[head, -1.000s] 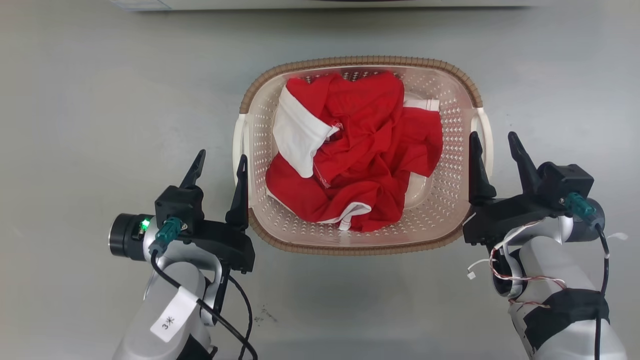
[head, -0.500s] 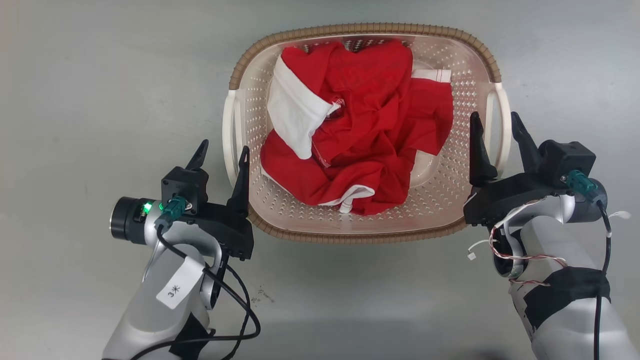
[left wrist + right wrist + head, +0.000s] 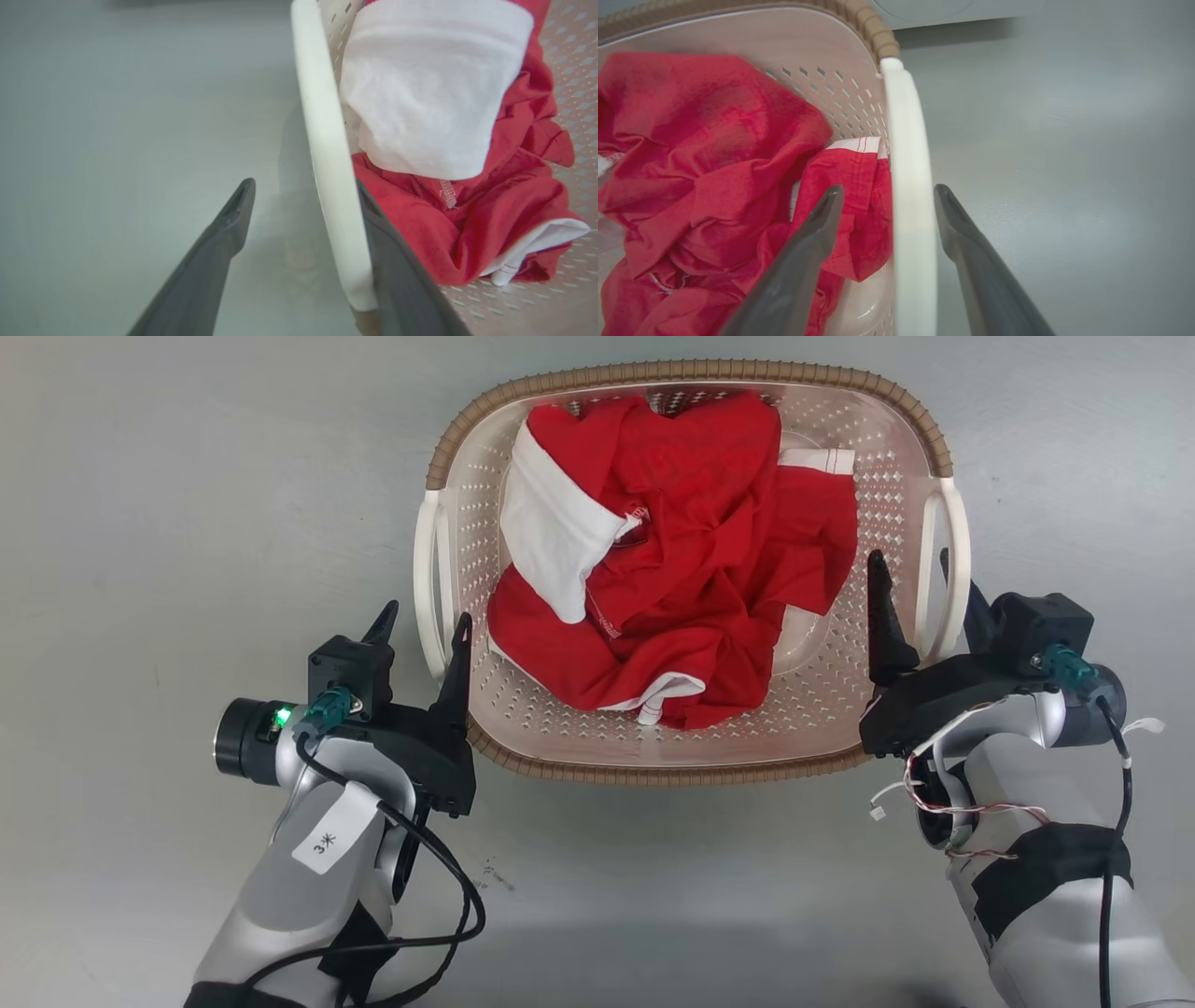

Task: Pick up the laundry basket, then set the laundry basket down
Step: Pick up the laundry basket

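While the grey floor (image 3: 187, 476) spreads out on every side, the laundry basket (image 3: 672, 375) stands on it between my two arms, long sides running left to right, its near rim close to my wrists. A crumpled red garment (image 3: 709, 597) with a white panel (image 3: 551, 551) covers most of the bottom. In the right wrist view one red fold with a white hem (image 3: 857, 142) lies against the right wall, just beside my inner right finger (image 3: 812, 242). Past the far right corner of the basket, a pale appliance (image 3: 957, 9) rises from the floor. A dark scuff (image 3: 490, 877) marks the floor near my left forearm, which carries a white tag (image 3: 331, 835).

My left gripper (image 3: 426, 613) is spread apart astride the basket's left handle (image 3: 425, 579). The outer left finger (image 3: 233, 219) stands on the floor side with a plain gap to the white bar. The inner left finger (image 3: 392, 266) lies on the basket side, so near the bar that I cannot tell whether it touches.

My right gripper (image 3: 913, 560) is parted in the same way around the right handle (image 3: 960, 551). The inner right finger sits on the clothing side and the outer right finger (image 3: 966, 247) on the floor side, with the bar between them, a plain gap on the inner side and none to be seen on the outer. Both sets of fingers are released, straddling the handles and clamping neither.
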{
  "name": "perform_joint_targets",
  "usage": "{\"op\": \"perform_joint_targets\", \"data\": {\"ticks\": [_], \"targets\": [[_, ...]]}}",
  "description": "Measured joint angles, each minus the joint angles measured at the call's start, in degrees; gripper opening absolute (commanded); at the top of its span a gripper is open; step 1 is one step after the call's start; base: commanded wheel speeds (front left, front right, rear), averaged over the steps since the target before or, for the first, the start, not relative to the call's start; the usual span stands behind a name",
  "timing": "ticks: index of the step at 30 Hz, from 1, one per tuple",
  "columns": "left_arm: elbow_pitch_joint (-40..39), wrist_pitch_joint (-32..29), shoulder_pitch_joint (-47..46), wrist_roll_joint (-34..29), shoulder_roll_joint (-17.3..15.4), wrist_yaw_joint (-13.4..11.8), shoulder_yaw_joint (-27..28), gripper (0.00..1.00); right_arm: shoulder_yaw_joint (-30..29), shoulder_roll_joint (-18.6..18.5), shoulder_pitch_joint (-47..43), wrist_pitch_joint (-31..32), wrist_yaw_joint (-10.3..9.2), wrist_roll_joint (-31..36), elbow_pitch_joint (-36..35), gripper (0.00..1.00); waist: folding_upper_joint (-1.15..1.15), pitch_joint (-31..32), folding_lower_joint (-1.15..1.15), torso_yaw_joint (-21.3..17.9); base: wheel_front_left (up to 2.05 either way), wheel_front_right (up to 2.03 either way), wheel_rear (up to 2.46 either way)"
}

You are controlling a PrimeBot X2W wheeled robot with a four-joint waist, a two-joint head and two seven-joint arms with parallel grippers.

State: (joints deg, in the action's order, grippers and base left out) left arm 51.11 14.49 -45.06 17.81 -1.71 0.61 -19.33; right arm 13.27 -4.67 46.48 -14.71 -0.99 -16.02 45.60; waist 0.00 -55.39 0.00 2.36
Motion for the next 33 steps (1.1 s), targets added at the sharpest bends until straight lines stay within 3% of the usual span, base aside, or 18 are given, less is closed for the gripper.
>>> {"op": "perform_joint_targets", "data": {"ticks": [6,7,8,9,10,11,12,33], "targets": [[1.27,0.00,-0.90,2.60,-0.03,0.33,-2.10,0.96,0.74,0.20,0.41,0.00,0.29,0.45,1.75,0.68,0.00,-0.31,0.00,-0.30,0.00,0.00,0.00],[1.44,0.00,-1.14,3.01,-0.03,0.26,-2.43,0.68,0.80,0.21,0.75,0.00,0.32,0.45,2.07,0.58,0.00,-0.37,0.00,-0.36,0.00,0.00,0.00],[1.51,0.00,-1.53,3.42,-0.05,-0.03,-2.82,0.47,0.89,0.21,1.19,0.00,0.32,0.45,2.37,0.49,0.00,-0.43,0.00,-0.42,0.00,0.00,0.00],[1.47,0.00,-1.88,3.78,-0.05,-0.11,-3.22,0.35,0.98,0.22,1.48,0.00,0.32,0.45,2.59,0.41,0.00,-0.49,0.00,-0.48,0.00,0.00,0.00],[1.41,0.00,-2.08,4.07,-0.05,-0.13,-3.56,0.08,1.03,0.23,1.65,0.00,0.32,0.45,2.88,0.27,0.00,-0.54,0.00,-0.55,0.00,0.00,0.00],[1.35,0.00,-2.14,4.43,-0.03,-0.16,-3.91,0.00,1.08,0.23,1.82,0.00,0.32,0.45,3.20,0.06,0.00,-0.57,0.00,-0.61,0.00,0.00,0.00],[1.31,0.04,-2.14,4.93,0.21,-0.43,-4.24,0.00,1.05,0.35,1.91,0.00,0.32,0.43,3.39,0.00,0.00,-0.59,0.00,-0.66,0.00,0.00,0.00],[4.47,-0.02,-2.17,10.03,0.08,-2.64,-9.16,0.00,2.18,1.22,2.18,0.00,0.32,-1.14,10.78,0.00,0.00,3.31,0.00,-0.88,0.00,0.00,0.00]]}}
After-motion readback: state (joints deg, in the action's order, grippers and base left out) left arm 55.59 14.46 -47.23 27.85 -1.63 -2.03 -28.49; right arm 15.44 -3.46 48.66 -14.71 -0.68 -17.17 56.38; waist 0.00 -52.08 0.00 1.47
